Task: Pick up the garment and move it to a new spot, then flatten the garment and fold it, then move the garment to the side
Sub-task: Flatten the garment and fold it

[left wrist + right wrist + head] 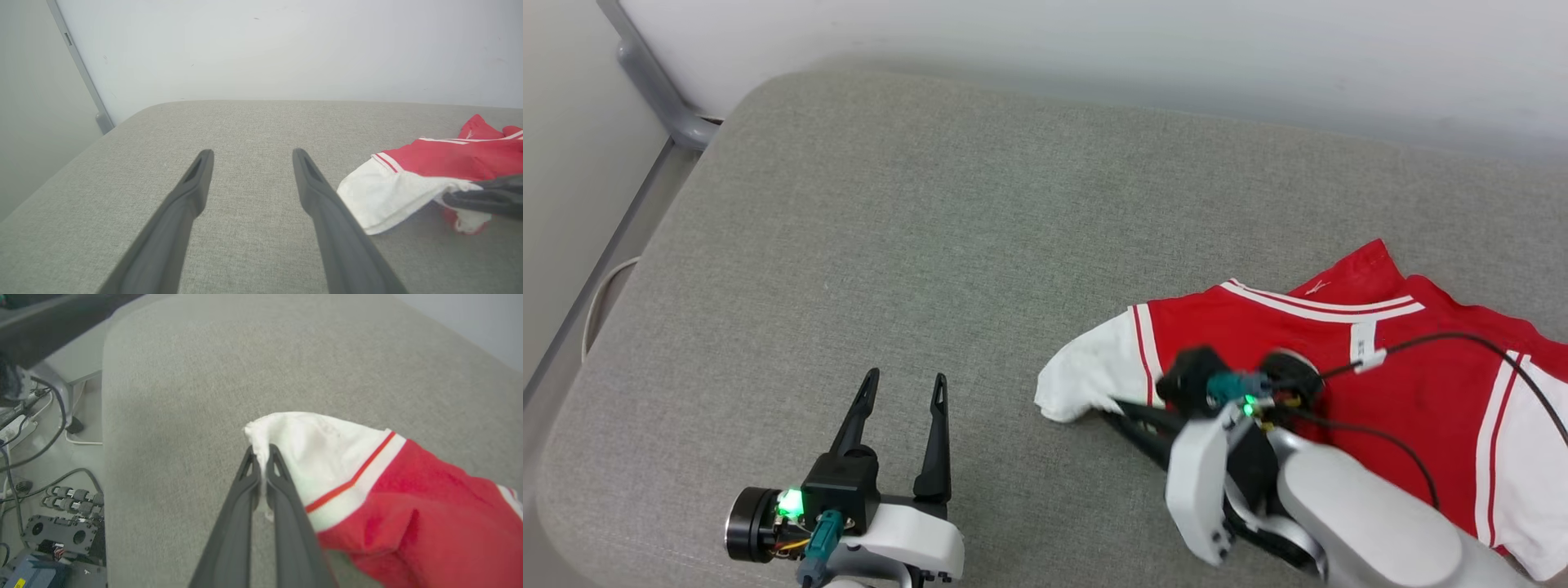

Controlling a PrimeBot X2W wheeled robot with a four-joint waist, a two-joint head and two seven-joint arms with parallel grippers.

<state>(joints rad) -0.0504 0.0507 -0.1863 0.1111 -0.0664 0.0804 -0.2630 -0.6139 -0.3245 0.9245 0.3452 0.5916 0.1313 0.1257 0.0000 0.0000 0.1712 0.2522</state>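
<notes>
The right gripper (pixel 261 457) clamps the garment (pixel 1421 367) by its white sleeve (pixel 310 449), toward the cushion's (pixel 931 204) right edge. The left gripper (pixel 904 388) hangs spread, empty, near the front edge.

Red shirt (pixel 1421 392), white sleeves w/ red-white striped trim, is laid rumpled at approx. 4 o'clock on the grey cushion (pixel 931 245), collar toward 12. Its 9 o'clock sleeve is pinched by the right gripper (pixel 264 451).
</notes>
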